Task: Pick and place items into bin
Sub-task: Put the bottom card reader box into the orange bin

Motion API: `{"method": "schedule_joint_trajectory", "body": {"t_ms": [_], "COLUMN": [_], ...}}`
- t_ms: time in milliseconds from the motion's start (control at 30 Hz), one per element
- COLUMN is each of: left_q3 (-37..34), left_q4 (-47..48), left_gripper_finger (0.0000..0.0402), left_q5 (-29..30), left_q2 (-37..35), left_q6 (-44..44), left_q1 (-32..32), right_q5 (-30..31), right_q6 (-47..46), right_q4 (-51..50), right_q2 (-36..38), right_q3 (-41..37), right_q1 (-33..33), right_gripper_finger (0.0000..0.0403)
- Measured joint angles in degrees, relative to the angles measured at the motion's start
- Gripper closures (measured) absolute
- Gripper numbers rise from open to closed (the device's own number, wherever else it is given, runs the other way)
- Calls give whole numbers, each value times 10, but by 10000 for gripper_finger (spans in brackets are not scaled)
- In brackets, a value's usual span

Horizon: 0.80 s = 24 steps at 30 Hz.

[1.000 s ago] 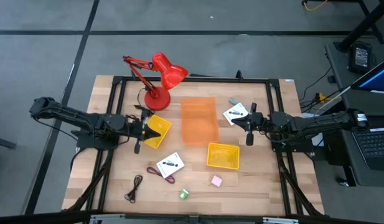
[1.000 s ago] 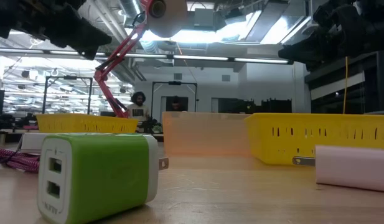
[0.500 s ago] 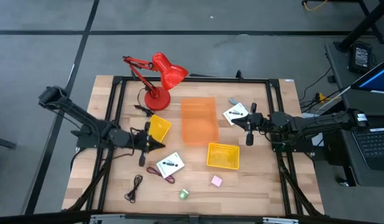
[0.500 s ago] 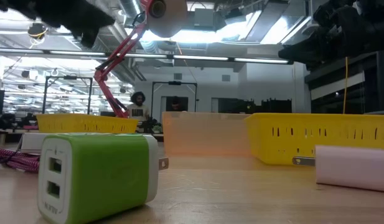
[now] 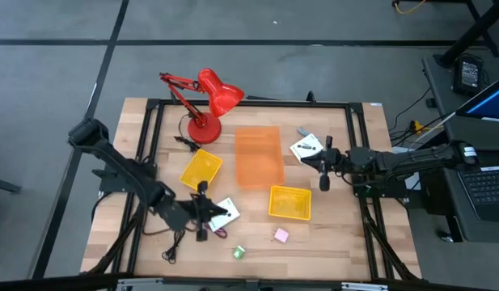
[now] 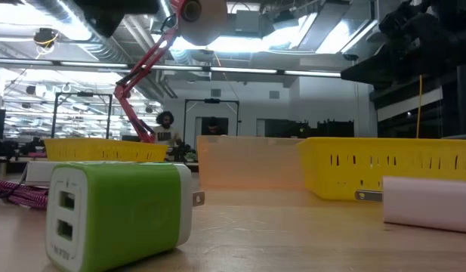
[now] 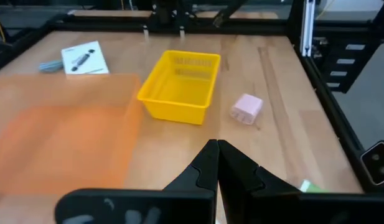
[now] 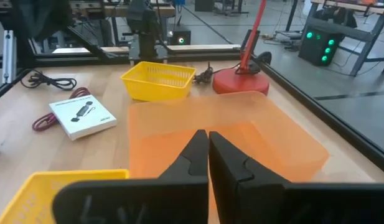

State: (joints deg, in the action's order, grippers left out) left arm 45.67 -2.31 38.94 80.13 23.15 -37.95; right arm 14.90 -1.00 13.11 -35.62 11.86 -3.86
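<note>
1. Over the near-left part of the wooden table (image 5: 346, 234), the left gripper (image 5: 202, 212) hangs with its fingers pressed together and nothing between them, just beside a white card (image 5: 226, 212) and the maroon cord (image 5: 215, 229); my guess is it is heading for the small green block.
2. Scattered loose on the boards are the other items: a second white card (image 5: 306, 148) near the right arm, a thin black cord (image 5: 175, 242), the small green block (image 5: 239, 252) and a pink block (image 5: 281, 235).
3. Three bins sit in the middle so both arms can reach them: a translucent orange bin (image 5: 258, 157) with smooth walls, and two yellow baskets (image 5: 289, 202) (image 5: 201, 170) with slotted plastic sides. All look empty.
4. Beside the orange bin, the right gripper (image 5: 322, 172) waits, pinched closed and empty.
5. A red lamp (image 5: 207, 95), glossy with a jointed arm, stands at the far edge, out of the way.
</note>
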Motion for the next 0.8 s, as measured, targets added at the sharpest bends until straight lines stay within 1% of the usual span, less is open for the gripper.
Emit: {"method": "schedule_joint_trajectory", "body": {"t_ms": [200, 333, 500, 600, 667, 800], "left_q3": [137, 245, 369, 429, 464, 540], "left_q4": [117, 249, 418, 503, 544, 600], "left_gripper_finger": [400, 400, 400, 400, 400, 400], "left_q5": [25, 33, 35, 25, 9, -32], "left_q2": [100, 164, 235, 273, 297, 347], "left_q6": [58, 128, 248, 303, 337, 346], "left_q1": [-24, -39, -52, -56, -56, -54], "right_q5": [-1, -1, -2, -2, -2, -1], "right_q6": [12, 14, 13, 13, 14, 13], "right_q4": [-13, -14, -18, -20, -21, -23], "right_q2": [0, 0, 0, 0, 0, 0], "right_q3": [0, 0, 0, 0, 0, 0], "right_q1": [-22, -42, -68, -79, -83, -85], "right_gripper_finger": [403, 403, 403, 403, 403, 403]}}
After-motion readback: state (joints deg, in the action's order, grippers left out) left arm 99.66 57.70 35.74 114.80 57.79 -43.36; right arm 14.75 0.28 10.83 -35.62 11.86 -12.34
